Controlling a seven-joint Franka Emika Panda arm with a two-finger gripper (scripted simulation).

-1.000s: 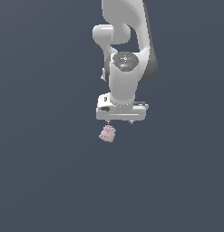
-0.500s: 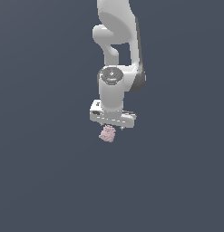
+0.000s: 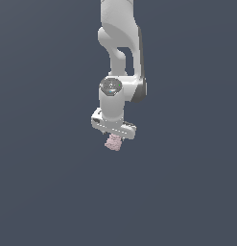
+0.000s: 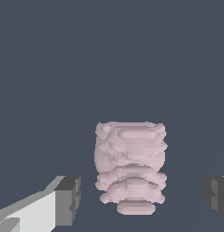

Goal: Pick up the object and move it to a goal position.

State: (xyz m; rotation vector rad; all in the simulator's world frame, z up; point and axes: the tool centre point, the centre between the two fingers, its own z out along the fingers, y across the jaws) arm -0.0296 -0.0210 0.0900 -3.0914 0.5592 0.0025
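Note:
The object (image 3: 112,142) is a small pale pink ridged blob on the dark grey floor. In the exterior view it sits directly under the white hand of my gripper (image 3: 113,138), which partly covers its top. In the wrist view the object (image 4: 130,165) lies between the two dark fingertips (image 4: 68,199), with a clear gap on each side. My gripper (image 4: 141,199) is open, straddles the object and does not touch it.
The white arm (image 3: 121,57) rises straight up from the hand to the frame's top. A uniform dark grey floor (image 3: 43,192) fills everything else.
The hand has shifted toward the exterior view's left and come lower, ending over the object, and it has twisted slightly. The object has stayed where it was.

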